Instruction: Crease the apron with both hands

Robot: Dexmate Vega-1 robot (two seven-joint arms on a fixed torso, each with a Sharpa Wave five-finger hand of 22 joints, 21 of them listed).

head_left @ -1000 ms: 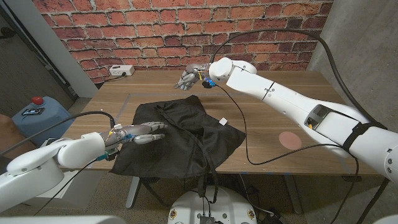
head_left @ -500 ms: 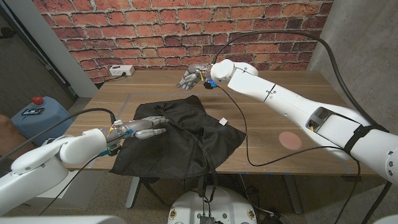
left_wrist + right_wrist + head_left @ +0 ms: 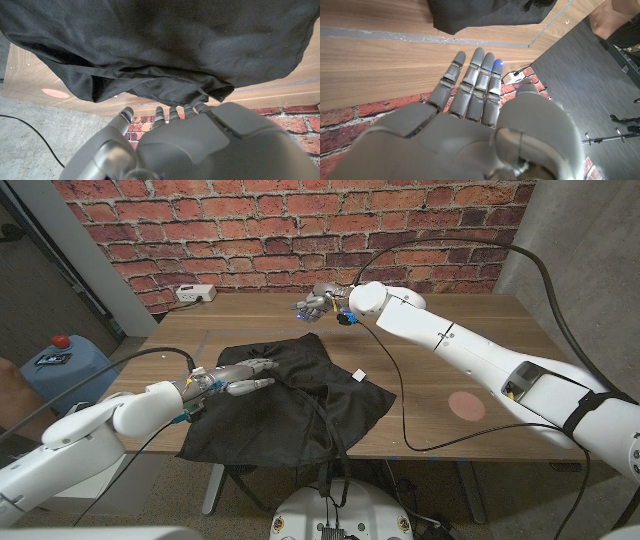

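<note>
The head view looks down from above at the brown wooden table, toward the red brick wall. Each wrist view looks along its own hand, very close, and is turned. All three views share the crumpled black fabric apron.

I see my left hand over the apron's left part; my right hand hovers behind it, well apart.

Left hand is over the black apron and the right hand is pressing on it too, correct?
Not quite. The left hand is over the apron, but the right hand is off it, only partly open above bare table behind the apron, as the head view shows.
</note>
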